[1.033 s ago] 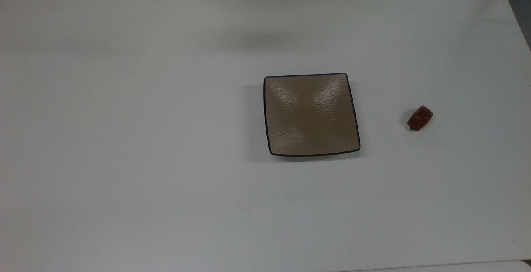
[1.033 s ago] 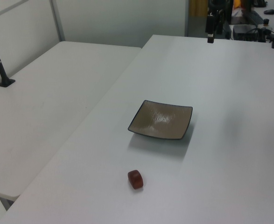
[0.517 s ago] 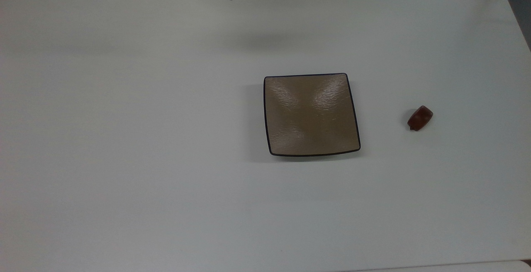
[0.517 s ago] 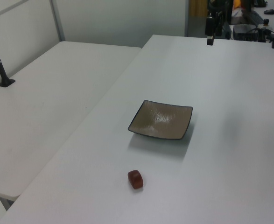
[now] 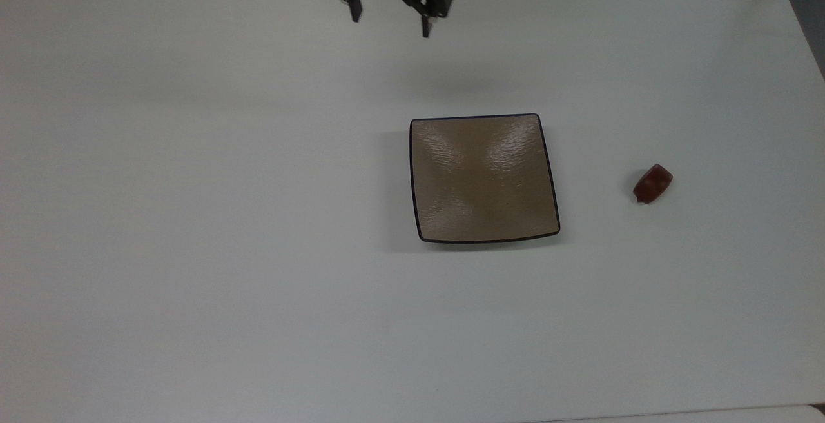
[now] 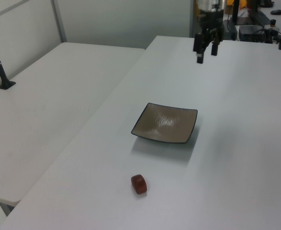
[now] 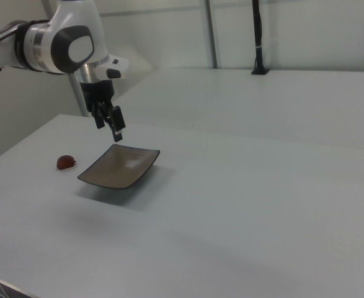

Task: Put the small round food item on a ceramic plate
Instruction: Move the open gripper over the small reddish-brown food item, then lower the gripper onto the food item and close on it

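Gripper (image 5: 390,25) hangs with fingers spread and seemingly nothing between them, above the table (image 5: 193,216), beyond the ceramic plate (image 5: 483,178); small round food item (image 5: 652,184) lies apart.

The plate (image 5: 483,178) below the black, hard-looking claw (image 5: 389,24) looked like shiny brown pottery with a bumpy top, the little red-brown food lump (image 5: 652,184) farther off looked smooth and shiny, and the white table (image 5: 193,216) under them all looked smooth and dull.
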Available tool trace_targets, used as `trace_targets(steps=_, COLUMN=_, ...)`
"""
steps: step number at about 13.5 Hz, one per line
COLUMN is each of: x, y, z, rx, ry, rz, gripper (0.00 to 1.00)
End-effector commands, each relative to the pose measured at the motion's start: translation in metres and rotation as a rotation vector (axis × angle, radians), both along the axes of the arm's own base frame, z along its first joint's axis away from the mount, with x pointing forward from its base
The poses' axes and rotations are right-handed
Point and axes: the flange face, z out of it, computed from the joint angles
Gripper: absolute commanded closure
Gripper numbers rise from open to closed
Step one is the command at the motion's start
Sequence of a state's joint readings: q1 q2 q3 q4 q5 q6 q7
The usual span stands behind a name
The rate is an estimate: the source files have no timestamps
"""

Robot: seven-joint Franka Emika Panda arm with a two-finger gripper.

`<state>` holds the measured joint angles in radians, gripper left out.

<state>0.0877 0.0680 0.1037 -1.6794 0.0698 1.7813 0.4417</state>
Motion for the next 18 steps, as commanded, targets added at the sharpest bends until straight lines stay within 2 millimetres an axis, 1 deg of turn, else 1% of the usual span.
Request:
trace_targets(steps=1, x=0.012, y=0.079, z=-0.011, rx=0.058, ry=-0.057, rz=-0.110, gripper=0.00)
trace_targets(steps=2, x=0.015, y=0.104, z=-0.015, rx=0.082, ry=-0.066, rz=-0.152, gripper=0.00)
trace_targets(steps=3, x=0.016, y=0.124, z=-0.023, rx=0.098, ry=-0.059, rz=-0.204, gripper=0.00)
trace_targets(steps=4, x=0.014, y=0.148, z=-0.032, rx=0.119, ry=-0.063, rz=-0.236, gripper=0.00)
trace_targets(steps=6, x=0.017, y=0.197, z=-0.047, rx=0.162, ry=-0.056, rz=-0.292, gripper=0.00)
trace_targets(steps=8, x=0.023, y=0.244, z=-0.076, rx=0.167, ry=-0.030, rz=-0.275, gripper=0.00)
trace_targets(steps=9, x=0.030, y=0.254, z=-0.089, rx=0.183, ry=-0.029, rz=-0.274, gripper=0.00)
trace_targets(steps=10, x=0.033, y=0.262, z=-0.096, rx=0.198, ry=-0.032, rz=-0.276, gripper=0.00)
trace_targets(steps=11, x=0.028, y=0.282, z=-0.105, rx=0.215, ry=-0.030, rz=-0.264, gripper=0.00)
trace_targets(steps=12, x=0.030, y=0.292, z=-0.113, rx=0.230, ry=-0.034, rz=-0.274, gripper=0.00)
trace_targets(steps=13, x=0.028, y=0.309, z=-0.126, rx=0.240, ry=-0.030, rz=-0.262, gripper=0.00)
trace_targets(steps=14, x=0.028, y=0.316, z=-0.134, rx=0.243, ry=-0.028, rz=-0.258, gripper=0.00)
trace_targets(steps=15, x=0.029, y=0.323, z=-0.148, rx=0.248, ry=-0.022, rz=-0.257, gripper=0.00)
trace_targets(steps=18, x=0.041, y=0.346, z=-0.172, rx=0.276, ry=-0.030, rz=-0.287, gripper=0.00)
